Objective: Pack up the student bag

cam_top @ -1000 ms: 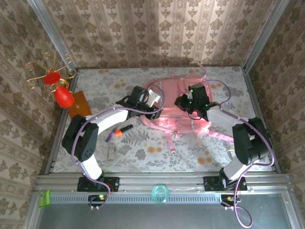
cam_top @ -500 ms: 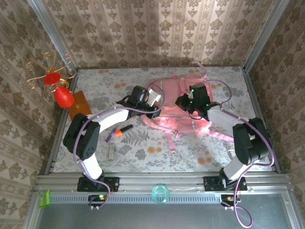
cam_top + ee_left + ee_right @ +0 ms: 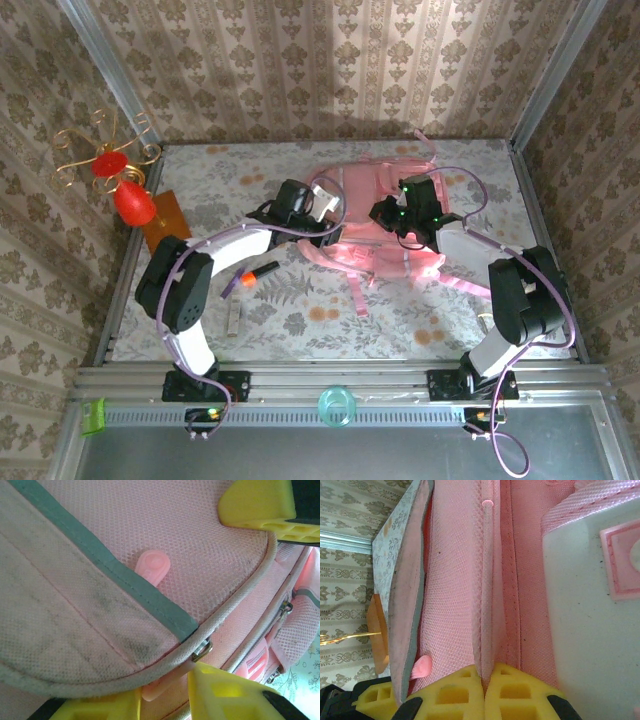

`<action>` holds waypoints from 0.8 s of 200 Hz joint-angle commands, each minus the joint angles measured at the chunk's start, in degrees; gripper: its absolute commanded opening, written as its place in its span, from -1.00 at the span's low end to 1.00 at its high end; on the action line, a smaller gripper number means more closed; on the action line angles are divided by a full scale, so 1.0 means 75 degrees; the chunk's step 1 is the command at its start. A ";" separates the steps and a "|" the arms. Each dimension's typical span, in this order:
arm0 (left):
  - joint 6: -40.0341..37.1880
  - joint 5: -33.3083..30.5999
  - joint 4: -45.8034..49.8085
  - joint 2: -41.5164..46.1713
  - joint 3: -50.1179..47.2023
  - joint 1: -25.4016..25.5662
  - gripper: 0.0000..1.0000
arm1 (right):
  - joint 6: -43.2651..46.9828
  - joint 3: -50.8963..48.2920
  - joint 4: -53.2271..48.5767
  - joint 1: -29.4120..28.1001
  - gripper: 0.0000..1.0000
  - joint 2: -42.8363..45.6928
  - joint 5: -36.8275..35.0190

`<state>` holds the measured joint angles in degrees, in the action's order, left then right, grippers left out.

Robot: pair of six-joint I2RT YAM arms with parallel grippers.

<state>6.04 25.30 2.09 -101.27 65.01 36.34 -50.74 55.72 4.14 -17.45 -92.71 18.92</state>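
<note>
Where the floral worktop meets the left wall, a red ornament with curled gold wire stands on an orange-brown wooden base. Nearer the middle lie an orange and black marker and, closer to the arm bases, a small grey stick-shaped object, too small to identify.

The left gripper hangs over the left edge of the large soft pink fabric backpack, which lies flat on the far middle of the worktop with a thin pink strap pointing toward the near edge. In the left wrist view this gripper is partly open, its yellow fingers on either side of a piped pocket edge and clamping nothing. A pink zip pull tab peeks over a grey trim band, and a metal zip slider sits on the piping.

The right gripper rests on the middle of the backpack, near the left one. In the right wrist view it is closed, its yellow fingers pinching a thin piped seam of the backpack between them. Right of that seam lies a pale patch of the bag.
</note>
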 commanded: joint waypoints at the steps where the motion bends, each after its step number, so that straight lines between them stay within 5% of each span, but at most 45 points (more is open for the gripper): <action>1: -0.0066 0.0697 -0.0870 -0.0228 0.0098 0.0210 -0.43 | 0.0149 0.0145 0.0596 -0.0186 -1.00 -0.0007 0.0834; 44: -0.0154 0.0271 -0.0689 -0.0465 0.0291 0.0257 -0.55 | 0.0133 0.0190 0.0587 -0.0194 -1.00 -0.0025 0.0914; 76: -0.0101 0.0243 -0.0747 -0.0445 0.0272 0.0264 -1.00 | 0.0342 0.0216 0.0410 -0.0143 -1.00 -0.0073 0.0888; 160: -0.0434 -0.0953 -0.0853 0.0484 -0.0555 -0.0093 -1.00 | 0.2990 0.0634 -0.2087 0.0606 -1.00 -0.0021 0.0501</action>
<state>4.25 23.79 -2.66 -100.49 62.30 37.80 -36.60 59.24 -3.68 -14.94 -93.86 21.39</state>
